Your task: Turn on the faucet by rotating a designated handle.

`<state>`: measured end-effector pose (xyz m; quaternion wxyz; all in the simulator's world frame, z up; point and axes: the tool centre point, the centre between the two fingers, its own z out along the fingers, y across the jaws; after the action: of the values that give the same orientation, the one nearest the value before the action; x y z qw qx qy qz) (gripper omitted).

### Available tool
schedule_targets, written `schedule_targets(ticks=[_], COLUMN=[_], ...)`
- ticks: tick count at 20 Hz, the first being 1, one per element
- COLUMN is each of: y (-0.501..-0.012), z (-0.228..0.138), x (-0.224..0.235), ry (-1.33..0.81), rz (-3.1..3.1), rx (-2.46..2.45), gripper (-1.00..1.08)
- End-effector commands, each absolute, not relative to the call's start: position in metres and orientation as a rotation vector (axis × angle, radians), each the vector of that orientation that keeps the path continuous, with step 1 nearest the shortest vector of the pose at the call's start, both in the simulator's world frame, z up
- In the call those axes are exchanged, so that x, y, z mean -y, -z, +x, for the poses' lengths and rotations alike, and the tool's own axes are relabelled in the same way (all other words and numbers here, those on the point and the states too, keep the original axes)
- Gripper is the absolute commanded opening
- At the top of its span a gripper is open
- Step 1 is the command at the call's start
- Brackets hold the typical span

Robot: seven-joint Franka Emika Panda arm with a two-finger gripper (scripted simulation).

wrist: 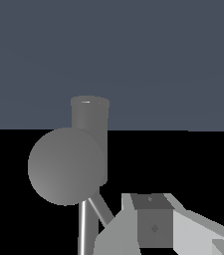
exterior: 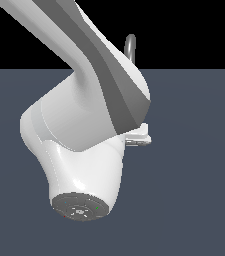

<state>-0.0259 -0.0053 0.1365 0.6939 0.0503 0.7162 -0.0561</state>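
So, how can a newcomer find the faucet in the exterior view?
Start at the big white robot arm filling the middle. Behind its upper edge, the faucet pokes up as a thin grey tube against the black background. It is the only slender, arched thing; its lower part is hidden.

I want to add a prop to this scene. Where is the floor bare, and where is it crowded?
In the exterior view, the slate floor lies bare to the view's right of the robot arm, and along the near edge. The arm fills the middle and hides most of the faucet, so that area is crowded.
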Motion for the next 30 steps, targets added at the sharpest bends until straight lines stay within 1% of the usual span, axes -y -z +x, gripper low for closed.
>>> schedule_targets(ticks=[1, 10, 11, 12, 26, 27, 28, 30], y=[-0.143, -0.167, -0.167, -0.147, -0.146, -0.146, -0.15, -0.145], z=[-0.027, -0.03, -0.03, -0.03, -0.037, -0.037, -0.029, -0.03], x=[0.017, 0.053, 0.053, 0.024, 0.091, 0.091, 0.057, 0.062], ry=[0.13, 0.135, 0.135, 0.094, 0.134, 0.134, 0.071, 0.078], rz=[0.118, 0.126, 0.126, 0.094, 0.125, 0.125, 0.092, 0.095], rx=[-1.591, -1.568, -1.568, -1.61, -1.569, -1.569, -1.556, -1.558], gripper=[-1.0, -1.0, -1.0, -1.0, -1.0, -1.0, -1.0, -1.0])
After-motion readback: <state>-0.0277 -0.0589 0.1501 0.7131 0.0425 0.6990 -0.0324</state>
